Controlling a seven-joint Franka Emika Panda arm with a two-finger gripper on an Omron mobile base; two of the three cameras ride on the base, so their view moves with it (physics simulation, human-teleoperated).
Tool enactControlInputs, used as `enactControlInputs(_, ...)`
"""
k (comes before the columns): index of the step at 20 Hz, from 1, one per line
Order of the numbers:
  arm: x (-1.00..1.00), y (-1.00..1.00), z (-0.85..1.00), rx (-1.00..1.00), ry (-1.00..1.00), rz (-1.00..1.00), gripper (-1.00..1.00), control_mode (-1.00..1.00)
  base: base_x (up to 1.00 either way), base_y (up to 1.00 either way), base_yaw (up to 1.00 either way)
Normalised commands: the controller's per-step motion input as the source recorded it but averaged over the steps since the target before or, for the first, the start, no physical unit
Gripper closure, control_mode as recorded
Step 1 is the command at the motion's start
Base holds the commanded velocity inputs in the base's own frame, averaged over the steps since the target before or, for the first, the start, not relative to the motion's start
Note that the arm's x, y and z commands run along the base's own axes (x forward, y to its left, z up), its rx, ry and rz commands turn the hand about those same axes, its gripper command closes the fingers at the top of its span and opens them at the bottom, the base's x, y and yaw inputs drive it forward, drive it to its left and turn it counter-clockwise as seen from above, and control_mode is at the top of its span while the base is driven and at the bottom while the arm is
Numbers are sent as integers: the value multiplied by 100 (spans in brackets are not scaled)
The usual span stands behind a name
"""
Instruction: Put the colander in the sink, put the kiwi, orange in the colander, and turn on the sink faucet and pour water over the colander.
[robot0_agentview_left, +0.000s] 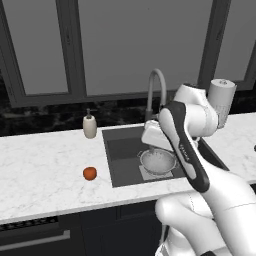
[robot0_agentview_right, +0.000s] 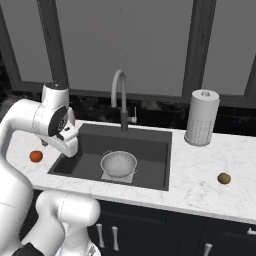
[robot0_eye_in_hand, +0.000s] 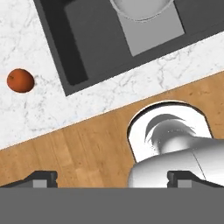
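Over the left base view, the colander sits on the lighter plate on the floor of the sink, with the sink faucet arching behind it. The orange lies on the white marble worktop, left of the sink and apart from it; a beige soap dispenser stands behind, near the sink's back left corner. The arm hides part of the basin.

From the right base view, the colander is upright in the sink, the faucet behind. The orange lies left of the basin, the kiwi well to the right on the worktop, in front of a paper towel roll.

Looking along the hand, the claw has its tips wide apart and empty, above the wooden floor. The orange rests on the worktop beside the sink, and the colander's rim shows at the top edge.
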Motion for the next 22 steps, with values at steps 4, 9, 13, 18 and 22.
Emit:
enactControlInputs(4, -25, 58, 4, 0, 0, 24, -100, -100, 0, 0, 0)
enactControlInputs(9, -23, 58, 0, -1, 0, 15, -100, -100, 0, 0, 0)
enactControlInputs(13, -14, 54, 0, 0, 0, 12, -100, -100, 0, 0, 0)
enactControlInputs(18, -6, 57, 0, -1, 0, 11, -100, -100, 0, 0, 0)
enactControlInputs(22, 3, 9, -4, -10, -1, 1, -100, -100, 0, 0, 0)
